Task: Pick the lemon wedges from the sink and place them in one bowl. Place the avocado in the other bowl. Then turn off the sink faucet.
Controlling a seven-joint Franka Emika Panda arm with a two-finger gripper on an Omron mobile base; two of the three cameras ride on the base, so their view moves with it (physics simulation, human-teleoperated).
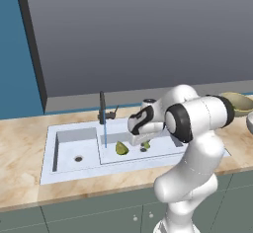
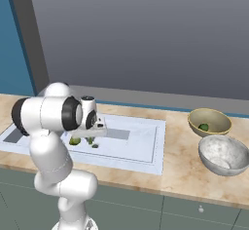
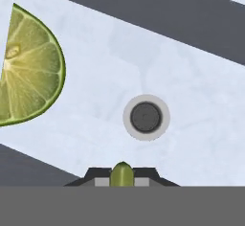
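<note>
The gripper (image 3: 122, 182) is seen clamped on the small lemon wedge (image 3: 122, 173) low over the longer basin of the sink (image 1: 163, 148), near its drain hole (image 3: 146, 117), while the larger lemon wedge (image 1: 121, 148) lies on the basin floor and the avocado (image 2: 204, 126) sits in the tan bowl (image 2: 216, 116).

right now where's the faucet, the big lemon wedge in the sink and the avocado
sink faucet (image 1: 102, 106): left base view, middle of its upright post
larger lemon wedge (image 1: 121, 148): left base view, its flesh
avocado (image 2: 204, 126): right base view, its top, inside the farther bowl
</note>
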